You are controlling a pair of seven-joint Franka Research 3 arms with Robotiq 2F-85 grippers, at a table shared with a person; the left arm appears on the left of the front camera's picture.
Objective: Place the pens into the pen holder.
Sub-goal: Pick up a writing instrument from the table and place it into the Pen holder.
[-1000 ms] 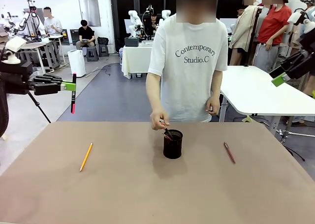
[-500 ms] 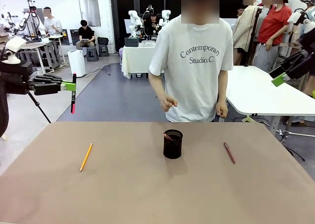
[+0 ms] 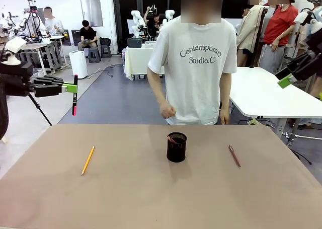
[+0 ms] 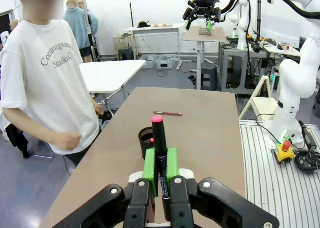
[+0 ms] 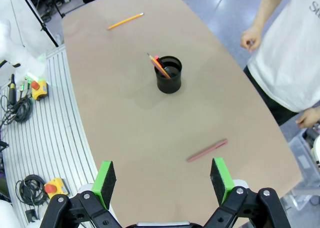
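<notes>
My left gripper [image 4: 160,164] is raised off the far-left corner of the table [image 3: 151,199]. Its fingers are clamped on the black pen with the pink-red tip [image 4: 159,148]. In the front view this pen hangs upright with its pink end down.

My right gripper [image 5: 165,175] is held high off the right side, pads wide apart with nothing between them.

The pen holder [image 3: 176,147] stands upright mid-table, toward the far edge. Two thin sticks [image 5: 159,66] lean inside it, with their ends above the rim.

The yellow-orange pencil [image 3: 88,160] lies flat to the left of the holder, well apart from it. The maroon pen [image 3: 234,156] lies flat to the right, also well apart.

A person stands at the far edge, directly behind the holder. Their hand [image 3: 167,110] is closed in a fist and raised above that edge, not touching the holder.
</notes>
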